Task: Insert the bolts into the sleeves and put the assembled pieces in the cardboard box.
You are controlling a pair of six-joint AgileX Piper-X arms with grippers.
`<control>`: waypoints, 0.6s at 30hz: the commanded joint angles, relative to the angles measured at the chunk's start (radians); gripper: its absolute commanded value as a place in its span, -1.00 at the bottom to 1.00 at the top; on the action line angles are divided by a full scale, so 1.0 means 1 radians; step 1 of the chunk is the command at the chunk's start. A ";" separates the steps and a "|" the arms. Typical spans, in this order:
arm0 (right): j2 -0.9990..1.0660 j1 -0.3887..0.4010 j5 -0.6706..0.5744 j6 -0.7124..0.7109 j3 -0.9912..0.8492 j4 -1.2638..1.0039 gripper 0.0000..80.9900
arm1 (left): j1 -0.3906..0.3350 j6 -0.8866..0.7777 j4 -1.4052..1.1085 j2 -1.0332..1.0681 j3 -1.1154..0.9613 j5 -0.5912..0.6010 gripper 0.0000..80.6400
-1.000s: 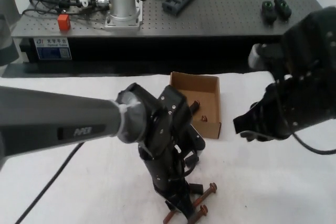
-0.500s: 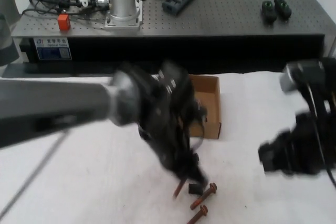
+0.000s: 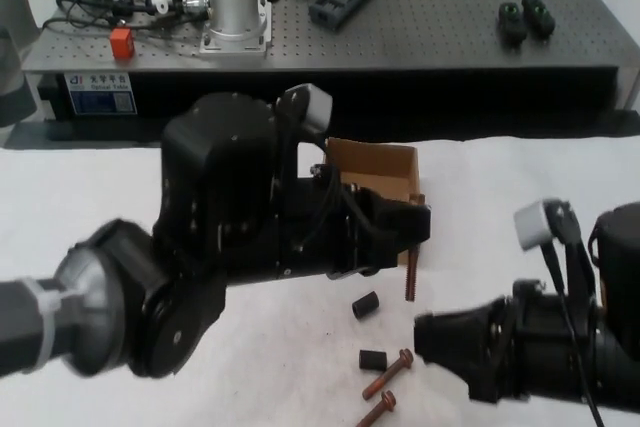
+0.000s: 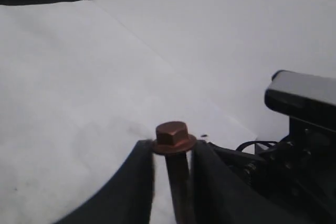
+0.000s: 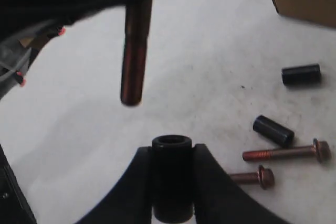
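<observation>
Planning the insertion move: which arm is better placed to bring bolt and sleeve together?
Left, probably. The left gripper holds the bolt hanging tip-down, above and slightly aside of the sleeve, which the right gripper holds upright, bore open. Lowering the bolt seems simpler; the right need only hold steady.

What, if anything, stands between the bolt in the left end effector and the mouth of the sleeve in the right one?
Nothing visible does. The bolt has its tip short of the mouth of the sleeve, not quite lined up with it, and only open air lies between them.
</observation>
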 commanded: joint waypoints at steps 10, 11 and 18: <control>0.002 0.003 -0.066 0.042 -0.001 -0.077 -0.92 | -0.001 -0.029 -0.060 -0.006 -0.004 0.033 -0.98; 0.002 0.003 -0.069 0.044 -0.001 -0.075 -0.92 | -0.001 -0.029 -0.063 -0.006 -0.004 0.033 -0.98; 0.002 -0.004 -0.030 0.038 -0.001 0.015 -0.92 | -0.001 -0.029 -0.072 -0.006 -0.004 0.021 -0.98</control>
